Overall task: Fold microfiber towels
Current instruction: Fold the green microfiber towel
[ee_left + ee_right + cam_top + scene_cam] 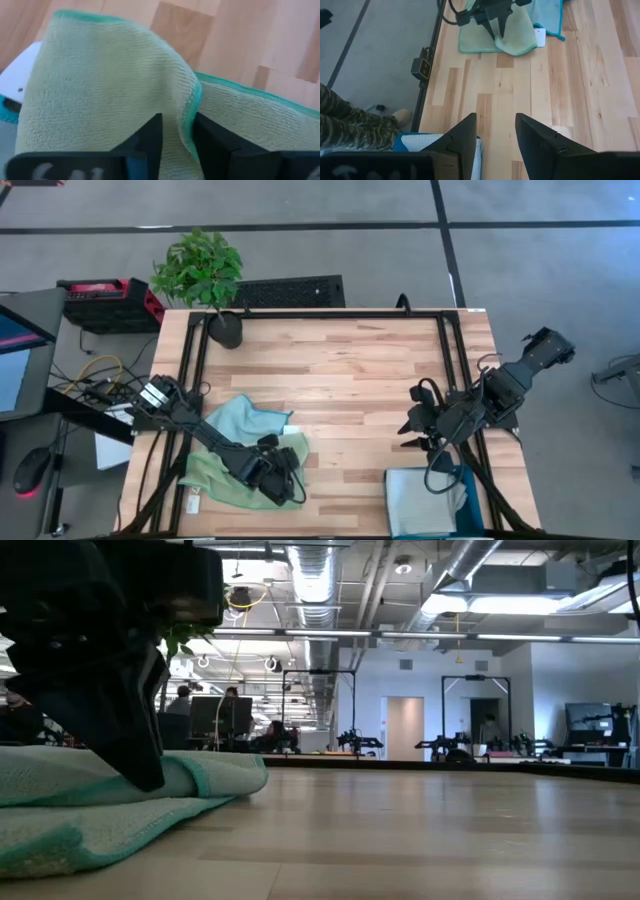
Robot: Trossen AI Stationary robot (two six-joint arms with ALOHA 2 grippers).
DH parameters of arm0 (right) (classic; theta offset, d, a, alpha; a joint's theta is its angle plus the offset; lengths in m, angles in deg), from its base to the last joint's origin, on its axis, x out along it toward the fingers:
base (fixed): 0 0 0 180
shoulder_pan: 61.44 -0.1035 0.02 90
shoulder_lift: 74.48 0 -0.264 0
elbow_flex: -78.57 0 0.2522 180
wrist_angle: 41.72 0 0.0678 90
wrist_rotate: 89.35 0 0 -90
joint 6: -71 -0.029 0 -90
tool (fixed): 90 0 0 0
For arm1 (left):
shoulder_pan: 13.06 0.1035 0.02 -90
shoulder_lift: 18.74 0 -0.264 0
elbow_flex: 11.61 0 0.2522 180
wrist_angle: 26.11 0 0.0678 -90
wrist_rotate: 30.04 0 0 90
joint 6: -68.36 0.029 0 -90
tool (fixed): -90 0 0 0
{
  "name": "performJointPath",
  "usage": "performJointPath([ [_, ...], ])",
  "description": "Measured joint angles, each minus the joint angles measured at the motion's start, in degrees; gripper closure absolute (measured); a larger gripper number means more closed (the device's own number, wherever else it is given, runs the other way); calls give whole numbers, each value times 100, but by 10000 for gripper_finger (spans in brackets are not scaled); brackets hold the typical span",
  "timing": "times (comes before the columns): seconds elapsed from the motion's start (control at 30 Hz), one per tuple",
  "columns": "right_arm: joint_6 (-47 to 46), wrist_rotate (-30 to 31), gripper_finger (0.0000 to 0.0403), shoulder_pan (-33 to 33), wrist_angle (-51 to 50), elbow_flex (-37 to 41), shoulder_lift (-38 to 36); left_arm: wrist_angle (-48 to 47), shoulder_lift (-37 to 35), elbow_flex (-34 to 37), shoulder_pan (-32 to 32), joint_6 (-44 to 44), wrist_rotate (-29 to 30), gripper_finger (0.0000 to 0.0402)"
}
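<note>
A pale green microfiber towel (212,476) lies crumpled at the table's near left, one part folded over itself (205,775). A light blue towel (246,420) lies just beyond it. My left gripper (283,478) is closing on the green towel at its right side; it also shows in the low view (120,700). My right gripper (412,426) hangs open and empty over bare wood at the right (495,135). A light grey towel (422,502) lies folded in the dark teal bin (468,482) at the near right. My left gripper has a raised fold of the green towel at its teal-hemmed edge (189,107) between its two fingers (150,137), not yet pinched. The fingers come from above, pointing down at the table. The raised cloth stands up as a ridge, and the rest of the towel (100,85) lies on the table.
A potted plant (222,320) stands at the far left of the table. A small white card (540,36) lies by the towels. A black frame rail (448,360) runs along the table's sides. Bare wood (360,390) fills the middle. A person's leg (350,120) shows beside the table.
</note>
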Motion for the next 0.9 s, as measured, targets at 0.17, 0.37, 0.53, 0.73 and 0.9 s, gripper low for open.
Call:
performJointPath([
  [0.17,-2,0,244,0,2,0,0,-148,0,0,149,-71,-314,391],
  [0.37,0,0,244,0,0,0,0,-473,1,-310,356,-84,-573,399],
  [0.53,0,0,244,0,0,0,1,-965,0,-948,624,430,-717,401],
  [0.73,0,0,244,0,-2,0,2,-1289,0,-1869,1243,1627,-1032,401],
  [0.9,2,0,244,0,-11,0,1,-1665,0,-2667,1926,2730,-1155,401],
])
